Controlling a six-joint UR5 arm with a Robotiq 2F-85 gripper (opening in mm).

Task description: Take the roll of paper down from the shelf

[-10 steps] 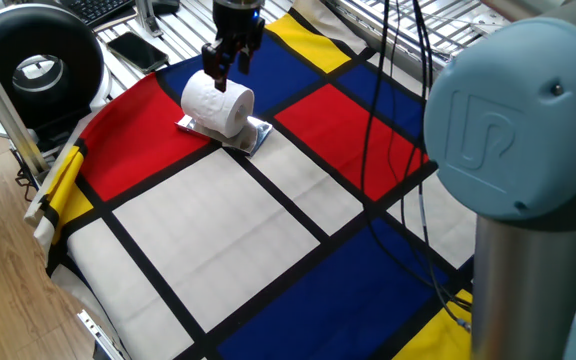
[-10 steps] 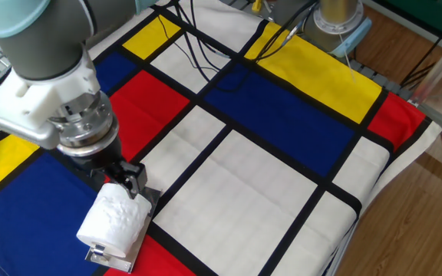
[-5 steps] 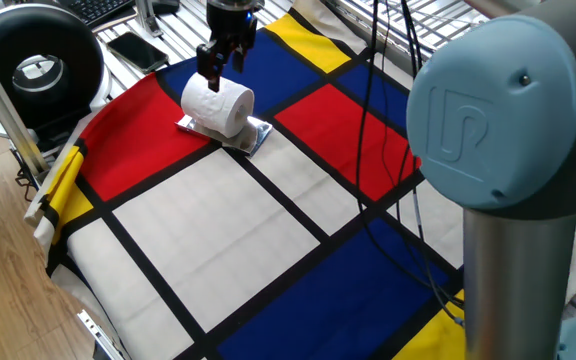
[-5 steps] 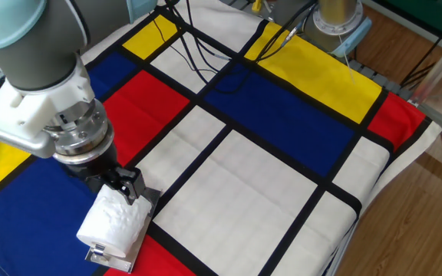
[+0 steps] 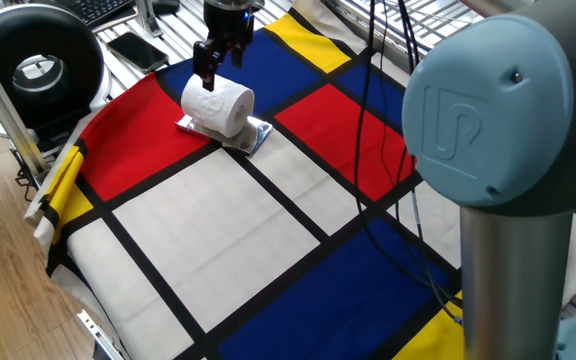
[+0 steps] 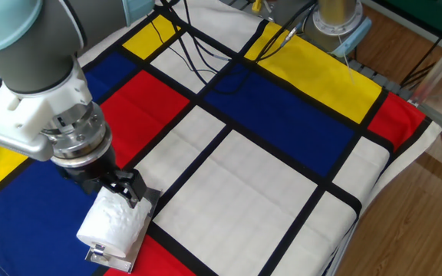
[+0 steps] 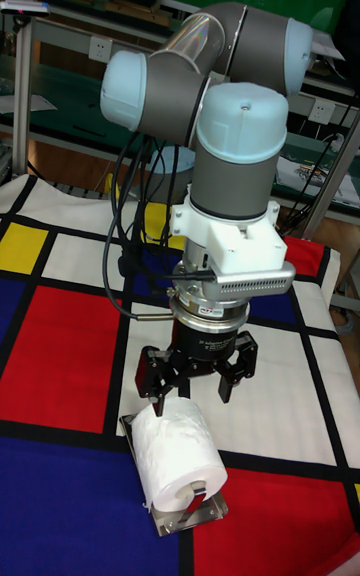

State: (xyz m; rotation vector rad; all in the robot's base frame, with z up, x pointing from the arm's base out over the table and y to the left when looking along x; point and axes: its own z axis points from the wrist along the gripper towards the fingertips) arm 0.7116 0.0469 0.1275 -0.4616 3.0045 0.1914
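The white roll of paper [image 5: 218, 105] lies on its side on the small silver shelf [image 5: 255, 136], on the red and blue part of the checked cloth. The roll [image 6: 113, 222] and the shelf [image 6: 110, 257] also show at the lower left of the other fixed view. In the tall view the roll [image 7: 175, 446] rests on the shelf [image 7: 192, 518] with its hollow core facing the camera. My gripper [image 5: 218, 62] hangs open just above the roll's far end, with nothing between its fingers. The gripper [image 6: 121, 188] and gripper [image 7: 192, 381] stand slightly apart from the paper.
A large black round device [image 5: 33, 65] and a black phone [image 5: 136, 48] lie beyond the cloth's far-left edge. Black cables [image 6: 198, 46] trail over the cloth behind the arm. The cloth's left edge [image 5: 53, 210] drops to a wooden floor.
The open gripper has shifted slightly left along the roll's far end. The roll and shelf have not moved.
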